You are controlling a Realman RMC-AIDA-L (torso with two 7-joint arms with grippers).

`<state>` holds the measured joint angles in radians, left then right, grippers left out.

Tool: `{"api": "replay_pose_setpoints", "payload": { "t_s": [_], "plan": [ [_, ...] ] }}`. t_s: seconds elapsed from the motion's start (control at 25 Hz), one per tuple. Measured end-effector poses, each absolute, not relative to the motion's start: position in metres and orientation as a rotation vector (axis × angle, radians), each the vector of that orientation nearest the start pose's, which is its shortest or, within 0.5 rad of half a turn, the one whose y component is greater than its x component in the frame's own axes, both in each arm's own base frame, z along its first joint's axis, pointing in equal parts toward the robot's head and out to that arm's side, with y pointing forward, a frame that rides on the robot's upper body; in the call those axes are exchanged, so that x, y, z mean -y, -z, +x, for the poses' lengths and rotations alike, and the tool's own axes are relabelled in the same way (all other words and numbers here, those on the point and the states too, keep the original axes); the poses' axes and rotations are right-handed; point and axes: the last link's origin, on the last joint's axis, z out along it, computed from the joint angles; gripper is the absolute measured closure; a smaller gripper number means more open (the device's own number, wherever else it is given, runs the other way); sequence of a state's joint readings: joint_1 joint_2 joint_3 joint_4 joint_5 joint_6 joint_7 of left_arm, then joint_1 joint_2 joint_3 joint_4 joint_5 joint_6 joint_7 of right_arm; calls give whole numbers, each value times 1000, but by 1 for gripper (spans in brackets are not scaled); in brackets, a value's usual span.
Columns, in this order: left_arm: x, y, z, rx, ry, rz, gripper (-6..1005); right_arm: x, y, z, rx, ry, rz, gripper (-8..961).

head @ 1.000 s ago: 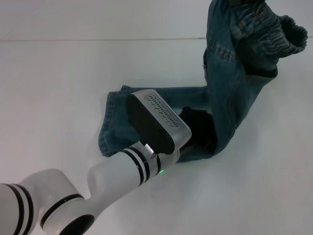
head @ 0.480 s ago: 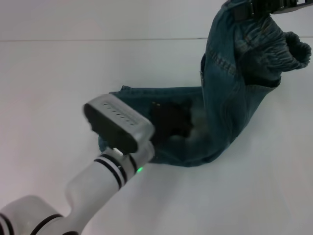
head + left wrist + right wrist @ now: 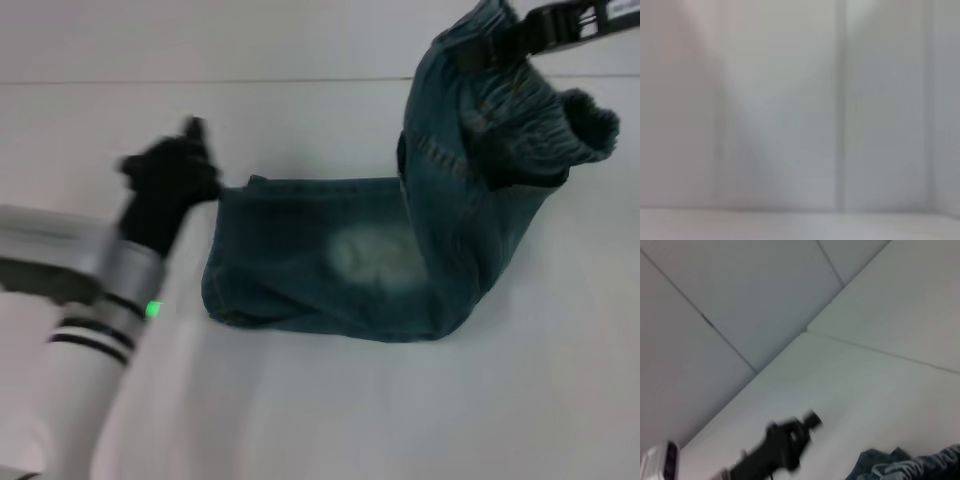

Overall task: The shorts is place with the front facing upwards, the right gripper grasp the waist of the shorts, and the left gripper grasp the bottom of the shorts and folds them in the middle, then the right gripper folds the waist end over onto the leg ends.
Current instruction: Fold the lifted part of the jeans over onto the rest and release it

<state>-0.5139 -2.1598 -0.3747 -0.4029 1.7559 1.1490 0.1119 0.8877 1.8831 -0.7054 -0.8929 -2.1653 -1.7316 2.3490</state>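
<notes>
- Lying on the white table (image 3: pixel 330 410), the shorts (image 3: pixel 340 260) are folded lengthwise into a long strip, with a pale faded patch showing on the flat part.
- The leg ends (image 3: pixel 215 265) rest flat on the table at the robot's left end of the strip, the hem edge straight and touching the surface.
- The other end of the shorts rises off the table in a steep bend on the robot's right, so the denim stands up and hangs from above.
- The waist (image 3: pixel 565 125), puckered and ruffled, sits at the top of that raised part, bunched and curling outward.
- The right gripper (image 3: pixel 545 30) is at the upper right of the head view, up off the table, clamped on the denim just beside the waist and holding that end in the air.
- The left gripper (image 3: pixel 185 165) hovers just beside the leg ends, apart from the cloth and holding nothing; it is blurred, and its fingers are together.
- The same gripper shows in the right wrist view (image 3: pixel 795 432) as a dark smeared shape above the table.
- Its silver-white arm (image 3: pixel 85 330) with a small green light (image 3: pixel 152 309) runs down toward the lower left.
- The left wrist view shows only pale wall panels (image 3: pixel 790 100).
</notes>
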Motion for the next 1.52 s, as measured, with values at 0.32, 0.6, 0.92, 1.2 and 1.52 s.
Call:
{"api": "replay_pose_setpoints", "payload": {
  "t_s": [0.32, 0.6, 0.92, 1.2, 1.52],
  "plan": [
    [-328, 27, -314, 820, 1013, -1497, 987, -420, -59, 126, -1136, -330, -2837, 841],
    [-317, 9, -335, 897, 1065, -1448, 986, -421, -19, 101, -1036, -190, -2918, 832],
    [-305, 11, -344, 922, 1051, -1427, 986, -417, 21, 86, -960, -48, -2965, 822],
    [-304, 13, -342, 928, 1056, -1427, 986, -412, 47, 75, -886, 28, -2982, 813],
    [-299, 13, -346, 936, 1053, -1417, 987, -405, 72, 67, -789, 157, -3013, 803]
  ]
}}
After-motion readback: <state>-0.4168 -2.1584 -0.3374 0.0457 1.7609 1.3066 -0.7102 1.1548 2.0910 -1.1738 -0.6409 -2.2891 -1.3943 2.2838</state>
